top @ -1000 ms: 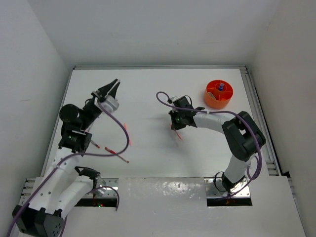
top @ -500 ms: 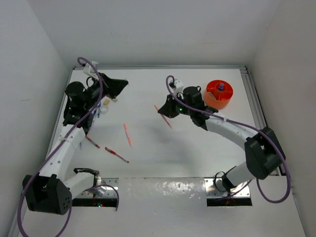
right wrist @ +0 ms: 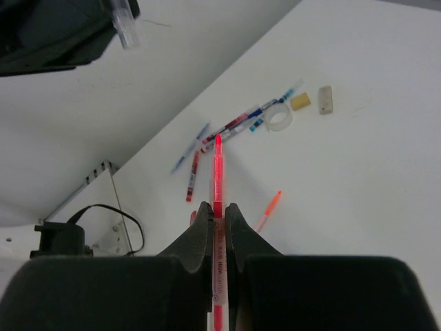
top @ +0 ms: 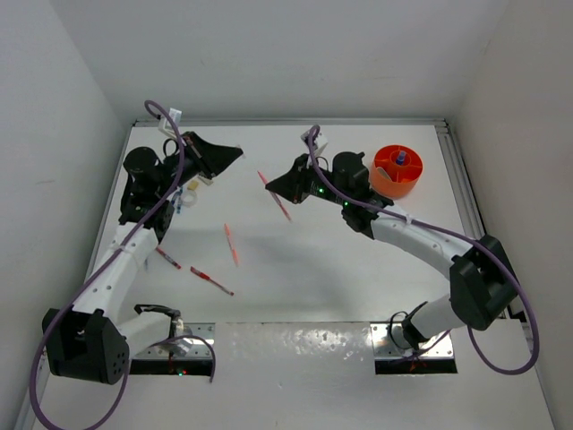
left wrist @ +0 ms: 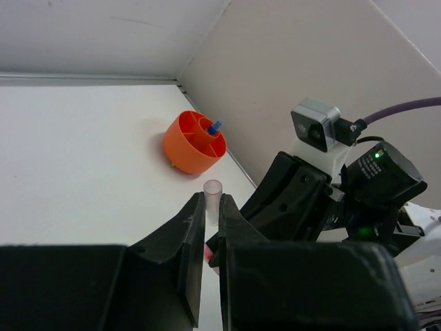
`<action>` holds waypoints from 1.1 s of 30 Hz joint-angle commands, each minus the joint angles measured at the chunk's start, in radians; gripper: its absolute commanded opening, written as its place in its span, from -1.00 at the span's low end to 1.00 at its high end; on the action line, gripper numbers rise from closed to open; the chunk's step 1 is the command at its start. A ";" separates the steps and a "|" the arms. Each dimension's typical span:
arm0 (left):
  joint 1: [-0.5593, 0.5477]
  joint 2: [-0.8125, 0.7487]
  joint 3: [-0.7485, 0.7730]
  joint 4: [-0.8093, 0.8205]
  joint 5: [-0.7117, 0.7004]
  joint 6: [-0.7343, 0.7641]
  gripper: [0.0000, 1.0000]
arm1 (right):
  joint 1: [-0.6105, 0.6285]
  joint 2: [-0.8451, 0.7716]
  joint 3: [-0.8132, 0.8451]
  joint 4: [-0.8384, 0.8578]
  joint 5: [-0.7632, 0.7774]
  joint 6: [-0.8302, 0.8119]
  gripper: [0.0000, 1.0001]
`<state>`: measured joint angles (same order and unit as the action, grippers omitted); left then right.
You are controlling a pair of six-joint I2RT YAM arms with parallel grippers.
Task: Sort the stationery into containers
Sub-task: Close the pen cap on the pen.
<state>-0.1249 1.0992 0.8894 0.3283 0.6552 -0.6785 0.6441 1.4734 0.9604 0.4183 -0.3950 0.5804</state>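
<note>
My right gripper point(top: 272, 184) is shut on a thin red pen point(top: 275, 196), held above the table's far middle; in the right wrist view the pen point(right wrist: 218, 176) sticks out past the gripper point(right wrist: 217, 207). My left gripper point(top: 235, 154) faces it from the left, a short gap away. It is shut on a small clear tube like a pen cap point(left wrist: 213, 198), which also shows in the right wrist view point(right wrist: 125, 27). The orange tub point(top: 397, 170) stands at the far right, with a blue-capped item point(left wrist: 215, 126) in it.
Three red pens point(top: 232, 244) point(top: 211, 280) point(top: 167, 258) lie left of centre. Blue-and-white and red pens point(right wrist: 231, 128), a clear tape ring point(right wrist: 278, 117), a beige block point(right wrist: 300, 102) and a pale block point(right wrist: 325, 98) lie by the left wall. Walls enclose three sides.
My right gripper has lifted the red pen and swung it left and toward the back. My left gripper has moved slightly right, so the two grippers now face each other closely.
</note>
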 commanded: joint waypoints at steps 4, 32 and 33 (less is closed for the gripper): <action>-0.001 -0.015 0.023 0.051 0.037 -0.012 -1.00 | 0.002 -0.001 0.069 0.083 -0.034 0.027 -1.00; -0.312 -0.328 -0.338 -0.017 -0.307 2.100 -1.00 | 0.003 -0.110 0.087 -0.277 -0.013 -0.048 -1.00; -0.315 -0.340 -0.412 0.012 -0.307 2.158 -1.00 | 0.014 -0.108 0.087 -0.273 -0.012 -0.037 -1.00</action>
<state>-0.4202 0.8013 0.5694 0.1867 0.4034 1.1927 0.6312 1.3869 1.0012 0.1226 -0.4114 0.5121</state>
